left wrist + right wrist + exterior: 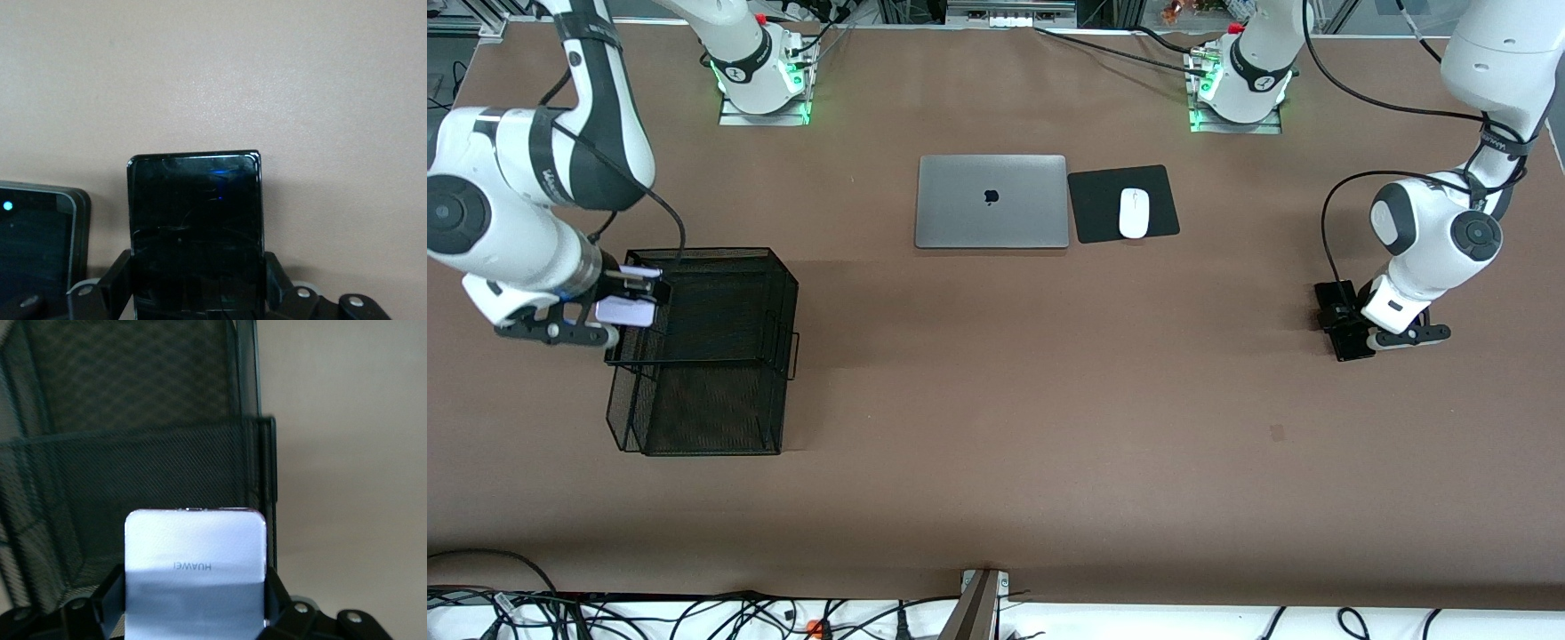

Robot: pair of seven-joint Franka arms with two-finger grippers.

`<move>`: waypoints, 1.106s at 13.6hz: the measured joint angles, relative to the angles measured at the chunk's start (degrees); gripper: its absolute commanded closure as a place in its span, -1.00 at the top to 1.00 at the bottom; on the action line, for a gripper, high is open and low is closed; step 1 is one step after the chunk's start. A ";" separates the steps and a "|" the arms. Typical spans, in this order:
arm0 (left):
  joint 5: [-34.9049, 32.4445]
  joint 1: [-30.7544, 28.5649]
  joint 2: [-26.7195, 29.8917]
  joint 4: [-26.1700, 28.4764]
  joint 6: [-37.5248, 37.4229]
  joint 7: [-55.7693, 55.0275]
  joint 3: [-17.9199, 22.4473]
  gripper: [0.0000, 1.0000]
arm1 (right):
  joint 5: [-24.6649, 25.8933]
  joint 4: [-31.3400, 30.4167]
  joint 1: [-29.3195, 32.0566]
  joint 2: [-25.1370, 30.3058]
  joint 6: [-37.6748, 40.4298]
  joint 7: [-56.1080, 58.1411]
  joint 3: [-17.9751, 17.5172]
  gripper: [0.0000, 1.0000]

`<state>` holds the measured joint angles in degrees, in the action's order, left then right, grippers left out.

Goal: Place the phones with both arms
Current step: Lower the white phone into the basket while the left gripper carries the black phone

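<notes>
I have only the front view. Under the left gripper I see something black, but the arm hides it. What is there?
Observer: A small black phone sits between the fingers of the left gripper, which touch both its sides.
Operator: Is it alone?
Observer: No, a second dark phone lies beside it on the table, a lit dot on its screen.
Operator: And the right gripper?
Observer: It holds a white-lavender phone over the mesh tray; the word HUAWEI shows on it.
</notes>
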<state>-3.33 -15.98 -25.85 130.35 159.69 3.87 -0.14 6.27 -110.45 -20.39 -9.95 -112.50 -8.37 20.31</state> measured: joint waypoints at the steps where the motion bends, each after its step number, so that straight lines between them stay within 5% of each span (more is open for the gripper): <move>1: 0.00 0.00 0.03 0.05 -0.01 -0.33 0.00 -1.00 | 0.00 -3.80 -0.02 1.47 -2.72 0.00 0.66 -1.00; 5: 0.00 0.05 0.08 0.09 -0.04 -2.53 -0.01 -1.00 | -0.96 -13.33 -0.03 2.59 -13.50 0.00 2.22 -1.00; 8: 0.00 0.76 0.04 -1.19 -2.04 -4.12 -0.33 -1.00 | -3.38 -15.02 -0.03 2.15 -16.02 0.00 2.38 -1.00; 10: 0.00 1.65 0.11 -4.57 -8.12 -4.96 -0.67 -1.00 | -3.89 -15.08 -0.03 1.50 -17.50 0.00 2.43 -0.80; 12: 0.00 2.50 0.49 -8.58 -14.49 -5.63 -0.76 -1.00 | -3.90 -15.08 -0.03 1.10 -18.02 0.00 2.60 0.02; 15: 0.00 5.24 0.70 -13.76 -20.53 -8.07 -0.93 -1.00 | -3.92 -15.07 0.02 0.75 -18.61 0.00 2.95 0.87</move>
<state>-3.33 -10.73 -25.15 116.59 139.16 -4.20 -1.07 2.34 -125.52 -20.37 -9.20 -131.10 -8.37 23.26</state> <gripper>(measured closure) 0.203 0.163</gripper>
